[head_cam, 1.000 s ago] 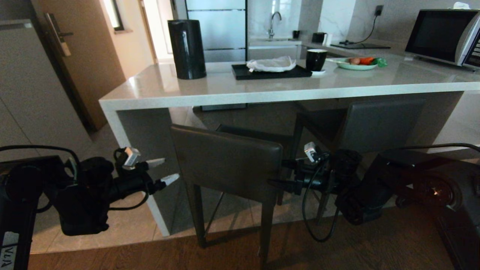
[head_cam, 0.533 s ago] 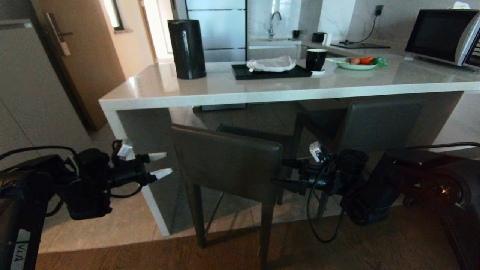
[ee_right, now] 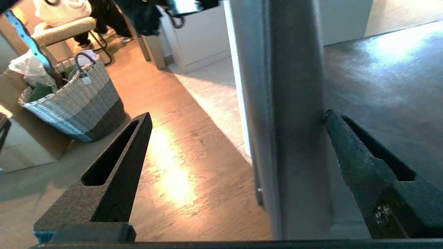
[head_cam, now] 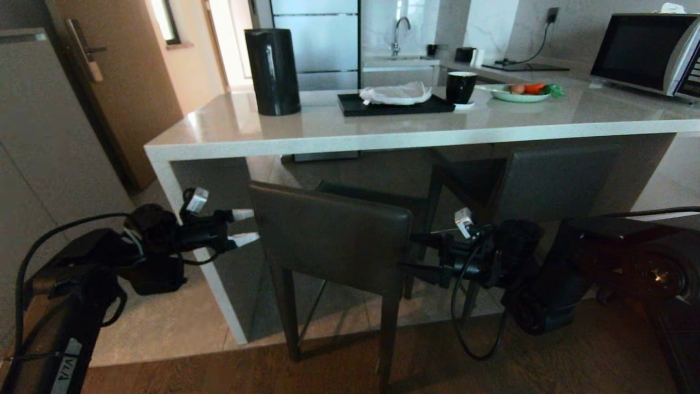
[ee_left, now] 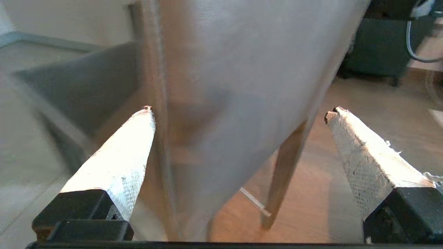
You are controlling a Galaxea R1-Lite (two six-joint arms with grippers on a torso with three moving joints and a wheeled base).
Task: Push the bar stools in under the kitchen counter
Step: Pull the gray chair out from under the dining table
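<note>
Nearest to me, at the lower left of the head view, the left tool (head_cam: 243, 227) stands with its two white fingers (head_cam: 240, 215) spread open, holding nothing, just beside the left edge of the backrest of the near bar stool (head_cam: 331, 235). In the left wrist view this backrest fills the space ahead between the open fingers (ee_left: 121, 162). At the middle right, the right tool (head_cam: 416, 253) is at the opposite edge of the same backrest, its dark fingers (ee_right: 114, 173) also wide apart and gripping nothing; in its wrist view the edge of the backrest stands upright between them. I think the two tools are placed on both sides so that the stool can be pushed straight and does not turn.

This near stool is not yet in place: its seat and legs stand out in front of the tabletop (head_cam: 339, 131), in the centre of the frame. The second bar stool (head_cam: 547, 180), to the right and further back, already sits mostly under the tabletop edge. So there are two stools, and by my judgement one remains to push.

Further away, on the tabletop, I count one tall black jug (head_cam: 272, 71), one black tray (head_cam: 396, 105) with a white crumpled thing on it, one dark cup (head_cam: 461, 86) and one plate (head_cam: 517, 96) with food. At the upper right stands one microwave (head_cam: 648, 52).
</note>
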